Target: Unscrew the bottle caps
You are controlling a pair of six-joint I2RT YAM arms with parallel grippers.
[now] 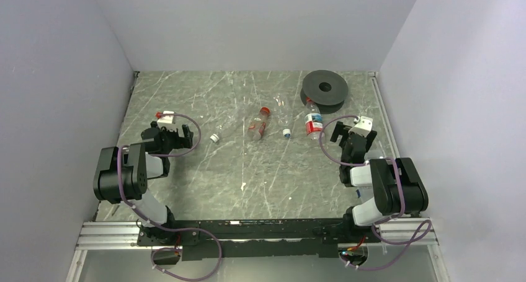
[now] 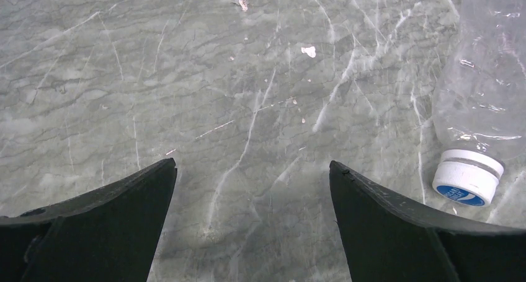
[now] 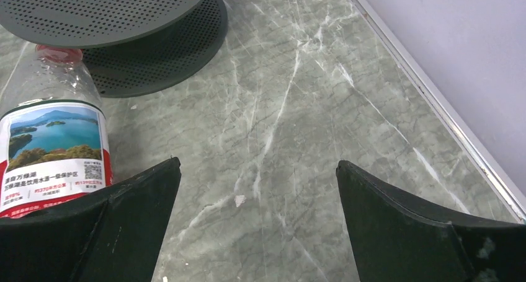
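Several small clear bottles lie on the marble table. A plain bottle with a white cap lies just right of my left gripper, which is open over bare table. A bottle with a red cap and another plain one with a white cap lie mid-table. A red-labelled bottle lies left of my open right gripper, its neck towards the spool. Neither gripper holds anything.
A big black spool disc sits at the back right, just behind the labelled bottle. A metal rail and the grey wall run along the table's right edge.
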